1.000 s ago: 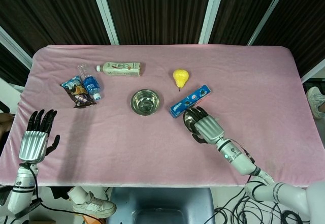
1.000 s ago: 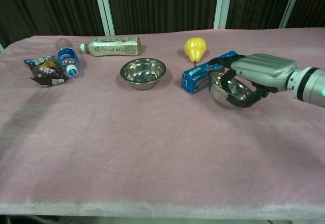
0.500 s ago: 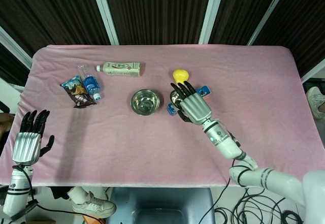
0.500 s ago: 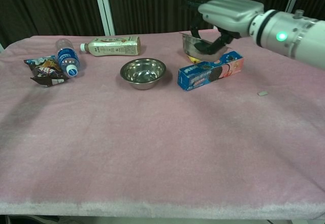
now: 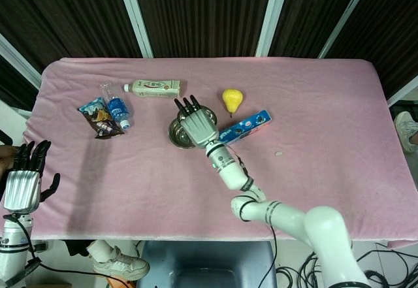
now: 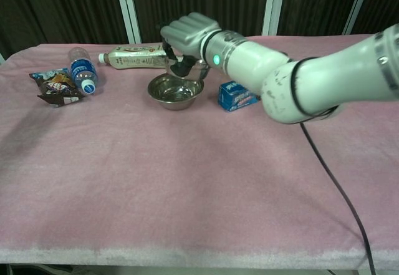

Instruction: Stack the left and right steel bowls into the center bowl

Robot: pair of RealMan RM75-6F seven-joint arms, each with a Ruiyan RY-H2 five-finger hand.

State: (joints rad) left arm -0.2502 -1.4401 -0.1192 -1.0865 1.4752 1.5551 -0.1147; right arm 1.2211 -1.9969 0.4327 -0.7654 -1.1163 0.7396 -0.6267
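The center steel bowl (image 6: 176, 91) stands on the pink table (image 6: 187, 181); in the head view this bowl (image 5: 176, 136) is partly covered by my right hand. My right hand (image 6: 190, 33) hovers just above it and grips a second steel bowl (image 6: 187, 70) from above, tilted, its rim close over the center bowl's far edge. In the head view the right hand (image 5: 198, 127) hides most of the held bowl. My left hand (image 5: 24, 179) hangs off the table's near left corner, fingers spread, holding nothing.
A yellow pear (image 5: 231, 98) and a blue cookie box (image 5: 245, 127) lie right of the bowls. A tea bottle (image 5: 154, 88), a water bottle (image 5: 117, 109) and a snack packet (image 5: 98, 119) lie at the back left. A small scrap (image 5: 279, 152) sits further right.
My right hand lifted the steel bowl from beside the cookie box and carried it left, over the center bowl. My left hand rose slightly at the table's left edge.
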